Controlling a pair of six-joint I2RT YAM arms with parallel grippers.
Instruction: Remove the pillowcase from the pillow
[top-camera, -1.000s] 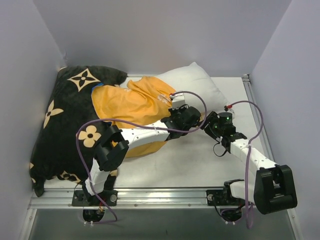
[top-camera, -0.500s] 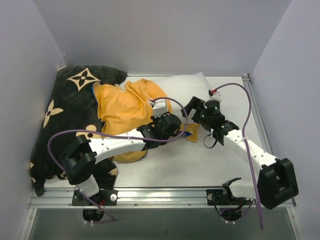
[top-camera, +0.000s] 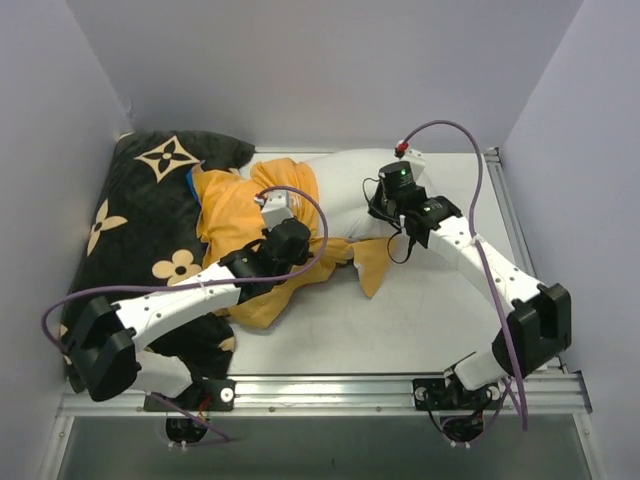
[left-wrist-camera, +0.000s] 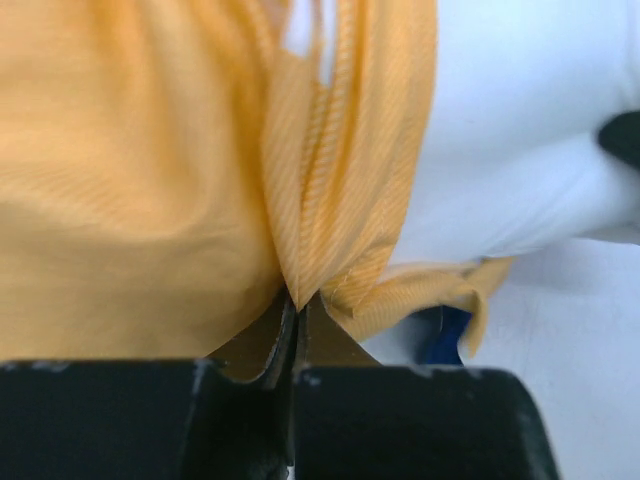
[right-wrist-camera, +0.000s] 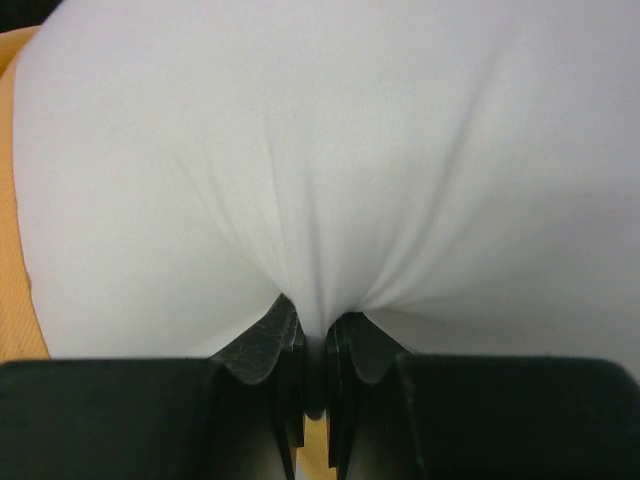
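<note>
The orange-yellow pillowcase (top-camera: 240, 215) lies bunched over the left end of the white pillow (top-camera: 345, 172) at the back of the table. A strip of it trails to the front right. My left gripper (top-camera: 312, 256) is shut on a fold of the pillowcase (left-wrist-camera: 330, 180), the cloth pulled taut from the jaws (left-wrist-camera: 296, 300). The bare pillow (left-wrist-camera: 520, 150) shows to its right, with a blue bit of the pillowcase's other face below it. My right gripper (top-camera: 378, 208) is shut on the pillow (right-wrist-camera: 330, 150), pinching a pucker of its white cover at the jaws (right-wrist-camera: 315, 325).
A large black cushion (top-camera: 130, 230) with beige flower motifs fills the left side, under the pillowcase's left edge. Grey walls close in the table on three sides. A metal rail (top-camera: 330, 385) runs along the near edge by the arm bases.
My left gripper has drawn the pillowcase to the left, baring more of the pillow. My right gripper swung back and left, opened wide, then shut on the pillow.
</note>
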